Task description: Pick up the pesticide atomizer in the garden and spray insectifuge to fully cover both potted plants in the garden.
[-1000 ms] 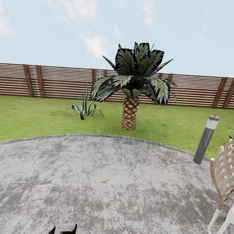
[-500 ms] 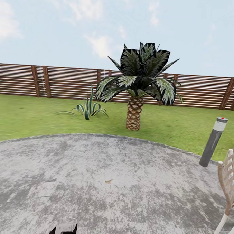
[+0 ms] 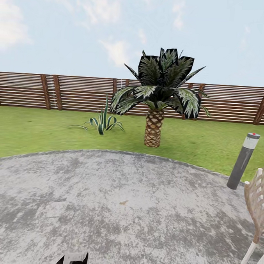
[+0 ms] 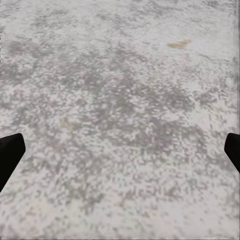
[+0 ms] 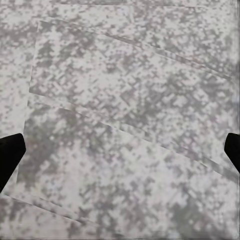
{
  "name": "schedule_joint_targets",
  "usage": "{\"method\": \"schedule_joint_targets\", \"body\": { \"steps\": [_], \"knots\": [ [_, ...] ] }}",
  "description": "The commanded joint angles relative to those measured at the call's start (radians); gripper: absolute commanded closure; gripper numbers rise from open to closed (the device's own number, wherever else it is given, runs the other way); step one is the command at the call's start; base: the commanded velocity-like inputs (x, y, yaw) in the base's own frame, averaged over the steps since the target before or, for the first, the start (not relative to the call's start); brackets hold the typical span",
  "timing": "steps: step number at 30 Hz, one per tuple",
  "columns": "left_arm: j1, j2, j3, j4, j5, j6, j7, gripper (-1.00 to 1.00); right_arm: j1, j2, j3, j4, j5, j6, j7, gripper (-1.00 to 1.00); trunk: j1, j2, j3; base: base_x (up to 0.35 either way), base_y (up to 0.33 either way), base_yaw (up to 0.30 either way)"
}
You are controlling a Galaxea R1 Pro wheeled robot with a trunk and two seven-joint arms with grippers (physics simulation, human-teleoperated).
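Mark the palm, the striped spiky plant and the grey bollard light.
palm [image 3: 153,127]: head view, on its scaly trunk.
striped spiky plant [image 3: 103,123]: head view, on its middle leaves.
bollard light [image 3: 241,164]: head view, on its grey post.

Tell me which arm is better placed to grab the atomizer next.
Neither yet. The left pincer and right pincer are both open over bare patio paving, holding nothing. Ahead stand a palm and the fence.

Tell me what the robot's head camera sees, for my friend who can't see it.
A round grey patio meets green lawn with a scaly-trunked palm, a striped spiky plant and a brown slatted fence behind. A grey post and woven chair stand at the right.
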Motion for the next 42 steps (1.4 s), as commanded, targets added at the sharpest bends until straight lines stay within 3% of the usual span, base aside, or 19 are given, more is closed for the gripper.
{"method": "schedule_joint_targets", "body": {
  "steps": [1, 23, 42],
  "knots": [
    [-0.001, 0.0, 0.0, 0.001, 0.006, -0.003, -0.001, -1.0, 0.0, 0.0, 0.0, 0.0, -0.001, -0.003, -0.001, -1.0, 0.0, 0.0, -0.001, -0.135, -0.161, 0.171],
    [-0.001, 0.0, 0.002, 0.001, 0.006, -0.003, -0.001, -1.0, 0.0, -0.003, 0.0, 0.0, -0.001, -0.003, -0.002, -1.0, 0.0, 0.0, -0.001, -0.018, -0.03, 0.131],
    [-0.001, 0.0, 0.001, 0.001, 0.006, -0.003, -0.001, -1.0, 0.0, 0.0, 0.0, -0.003, -0.001, -0.003, -0.002, -1.0, 0.0, 0.0, -0.001, -0.03, -0.297, 0.089]
  ]
}}
